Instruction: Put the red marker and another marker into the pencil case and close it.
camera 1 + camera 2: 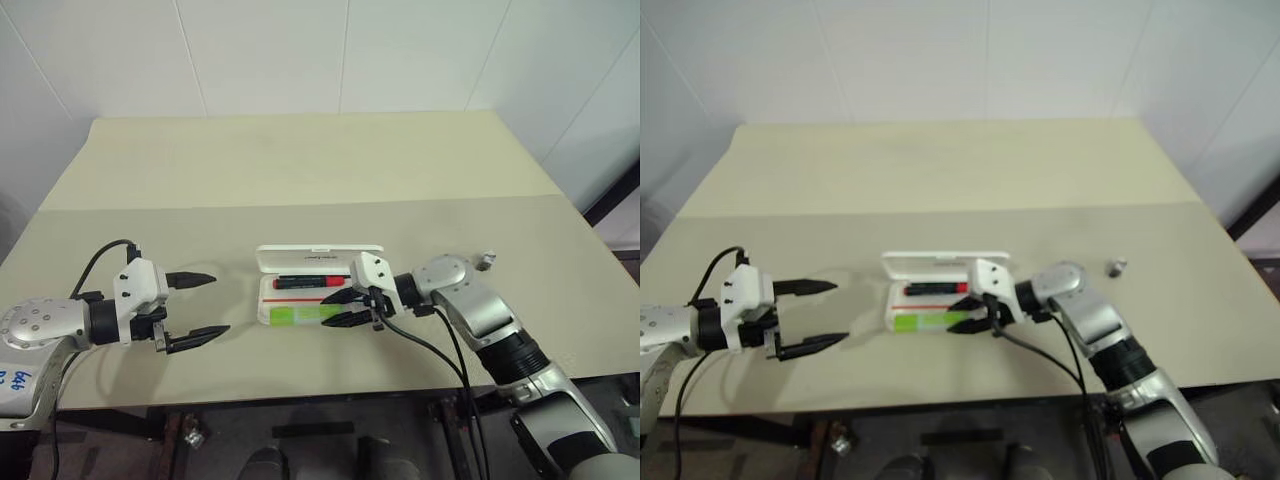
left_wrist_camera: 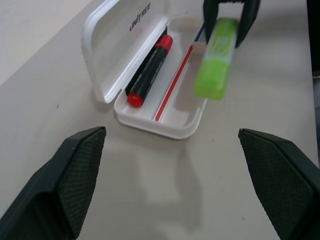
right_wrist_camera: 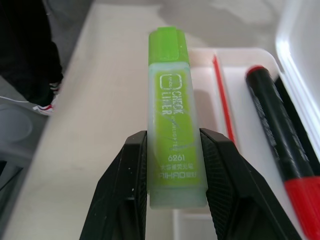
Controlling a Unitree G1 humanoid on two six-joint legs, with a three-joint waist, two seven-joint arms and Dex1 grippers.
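Your right gripper (image 1: pixel 352 306) carries the lime-green highlighter (image 3: pixel 174 120) over the near side of the open pencil case (image 1: pixel 262 293), jaws clamped on the paler end of its body, the darker green cap pointing away from the wrist. The left wrist view shows the highlighter hanging tilted above the case's near rim, not yet resting in the tray.

The white case lies at the middle of the beige counter (image 1: pixel 300 170), its hinged lid standing up along the far side. The red marker (image 1: pixel 306 283) already lies inside, in the far compartment against the lid, parted from the near compartment by a thin red stripe (image 2: pixel 173 83) along the tray floor. That near compartment looks to be empty and is where the highlighter belongs.

Your left gripper (image 1: pixel 192 309) hovers above the counter to the left of the case, well apart from it, jaws spread wide and holding nothing.

The step in hand is the second placement: one marker is stowed, the other is on its way in. As I judge it, your next move is to bring the highlighter level with the long side of the case, lower it into the near compartment clear of the rim, then part the jaws. After that the lid remains to be folded down towards you. The left gripper is well placed to steady the case or push the lid.
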